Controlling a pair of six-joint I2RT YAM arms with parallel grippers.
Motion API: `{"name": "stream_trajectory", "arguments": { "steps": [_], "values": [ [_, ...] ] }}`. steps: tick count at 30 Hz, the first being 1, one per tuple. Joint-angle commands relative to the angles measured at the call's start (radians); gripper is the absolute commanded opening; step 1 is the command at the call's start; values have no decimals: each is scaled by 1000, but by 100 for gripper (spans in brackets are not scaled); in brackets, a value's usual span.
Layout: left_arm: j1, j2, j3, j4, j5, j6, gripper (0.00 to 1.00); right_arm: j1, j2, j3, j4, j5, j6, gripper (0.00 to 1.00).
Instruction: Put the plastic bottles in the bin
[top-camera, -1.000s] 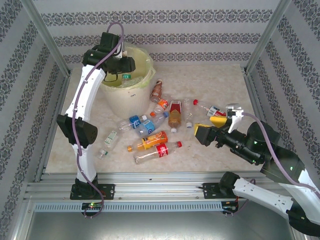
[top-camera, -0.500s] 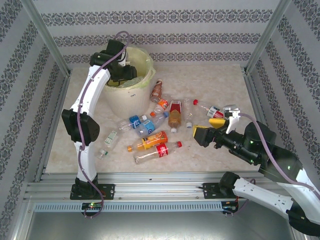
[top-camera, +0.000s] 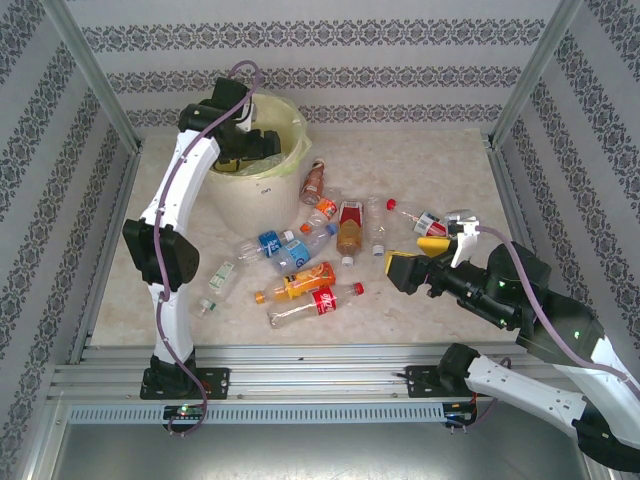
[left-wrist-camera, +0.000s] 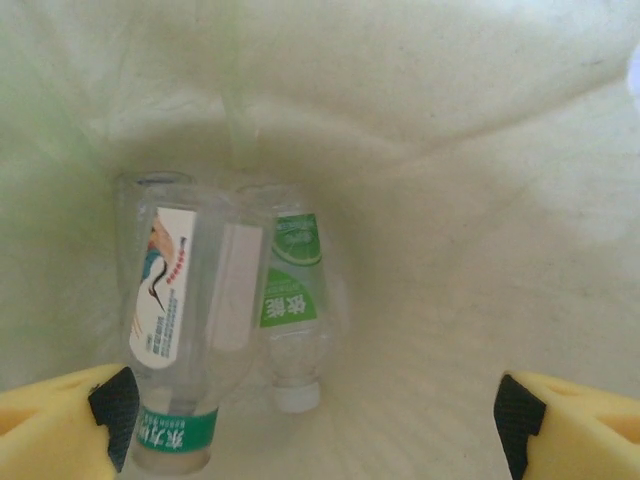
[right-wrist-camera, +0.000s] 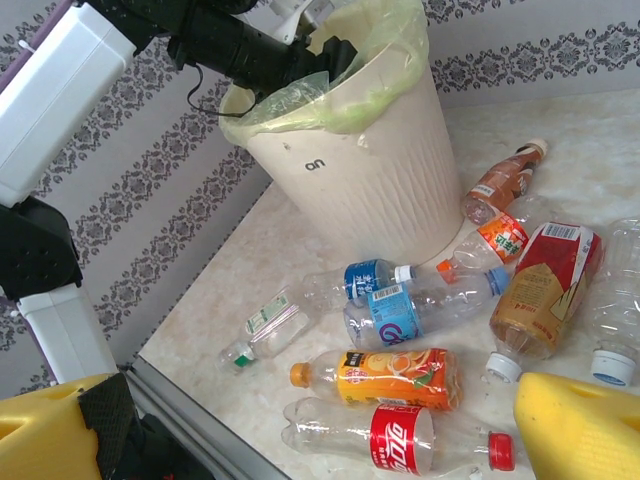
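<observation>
bottles (top-camera: 348, 232) lie scattered on the pale table (top-camera: 440, 170) in front of the bin (top-camera: 250, 200), several touching one another, the nearest close to its base. from above, we find the bin's inside largely hidden by the arm. the left wrist view gives us its lined bottom, where two bottles rest side by side, a white-labelled one (left-wrist-camera: 170, 330) and a green-labelled one (left-wrist-camera: 290, 320). the left gripper (left-wrist-camera: 320, 425) hangs above them in the bin's mouth, fingers wide apart, holding nothing. the right gripper (top-camera: 420, 256) hovers right of the pile, near a red-capped bottle (top-camera: 415, 218), likewise spread and empty.
</observation>
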Motion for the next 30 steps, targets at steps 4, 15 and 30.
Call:
{"name": "stream_trajectory", "arguments": {
  "steps": [4,15,30],
  "values": [
    [9,-11,64,-48,4,-1,94,-10,-20,-22,-30,0,17,98],
    [10,-121,101,-26,-9,-4,94,-10,-25,-25,-64,-1,21,98],
    [-5,-515,-179,63,64,54,95,-11,-36,-63,-97,4,54,98]
  ]
}}
